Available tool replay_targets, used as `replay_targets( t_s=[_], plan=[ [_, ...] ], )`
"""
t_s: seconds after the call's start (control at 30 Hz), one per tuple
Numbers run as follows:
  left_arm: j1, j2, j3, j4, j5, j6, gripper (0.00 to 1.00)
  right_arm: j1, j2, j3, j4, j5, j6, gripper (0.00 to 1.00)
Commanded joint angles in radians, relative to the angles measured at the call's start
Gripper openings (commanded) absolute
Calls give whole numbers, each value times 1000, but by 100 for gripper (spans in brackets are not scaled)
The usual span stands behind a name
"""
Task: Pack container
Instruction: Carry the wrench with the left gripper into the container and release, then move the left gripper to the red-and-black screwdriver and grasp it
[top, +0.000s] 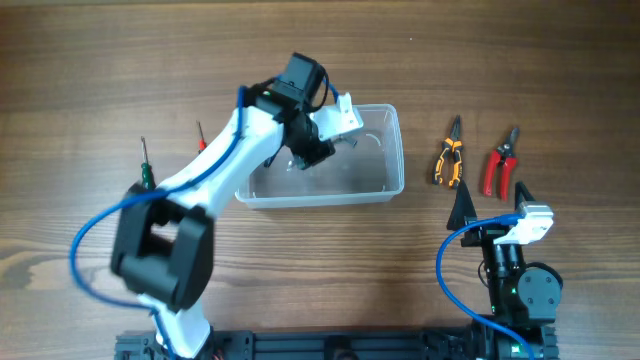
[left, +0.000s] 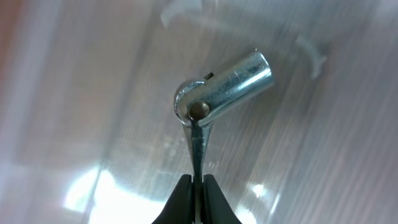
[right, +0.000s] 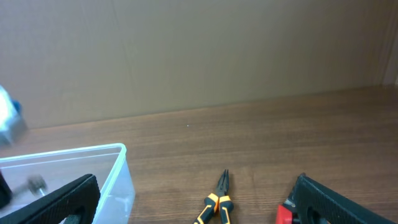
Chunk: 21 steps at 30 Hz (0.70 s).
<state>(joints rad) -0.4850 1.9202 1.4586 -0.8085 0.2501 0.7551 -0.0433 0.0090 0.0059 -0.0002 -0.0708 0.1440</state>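
Note:
The clear plastic container (top: 392, 186) sits mid-table. My left gripper (top: 303, 158) reaches down inside it. In the left wrist view it (left: 196, 186) is shut on the thin shaft of a metal swivel-head socket tool (left: 230, 87), held just over the container's floor (left: 323, 155). My right gripper (top: 492, 205) is open and empty near the front right. In the right wrist view its fingers (right: 199, 211) frame the container's corner (right: 118, 168) and the pliers. The tool's head shows faintly through the container wall (right: 36, 184).
Orange-and-black needle-nose pliers (top: 448, 160) (right: 214, 202) and a red-handled cutter (top: 500, 165) (right: 285, 214) lie right of the container. A green-handled screwdriver (top: 145, 170) and a red-handled one (top: 201, 137) lie to its left.

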Motion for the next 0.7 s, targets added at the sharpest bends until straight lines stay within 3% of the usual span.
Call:
replay_targets(
  t_s=[0.0,0.2,0.27,0.3,0.33,0.37,0.4,0.5,0.6,0.63,0.67],
  plan=[
    [1,134,11,8,-9,23,4,-5,-6,-1,3,-5,-10,100],
    [1,206,12,12,-8,23,10,-5,-6,-1,3,-5,-10,100],
    [1,179,18,10,-8,-16,26,-5,-6,-1,3,-5,-10,100],
    [1,148,31,8,-8,-31,27,-5,-6,-1,3,-5,-10,100],
    [1,109,48,3,-8,-31,34,-5,-6,-1,3,-5,-10,100],
    [1,71,67,-3,-8,-31,49,-5,-6,-1,3,-5,-10,100],
    [2,38,87,-12,-9,-31,54,-5,-6,-1,3,-5,-10,100],
    [38,-101,155,-18,-16,-66,50,-5,-6,-1,3,-5,-11,100],
    [137,-214,175,-21,-86,-246,47,-5,-6,-1,3,-5,-10,100],
    [222,-238,175,-55,-159,-372,37,-5,-6,-1,3,-5,-10,100],
    [270,-238,175,-85,-183,-410,35,-5,-6,-1,3,-5,-10,100]
  ],
)
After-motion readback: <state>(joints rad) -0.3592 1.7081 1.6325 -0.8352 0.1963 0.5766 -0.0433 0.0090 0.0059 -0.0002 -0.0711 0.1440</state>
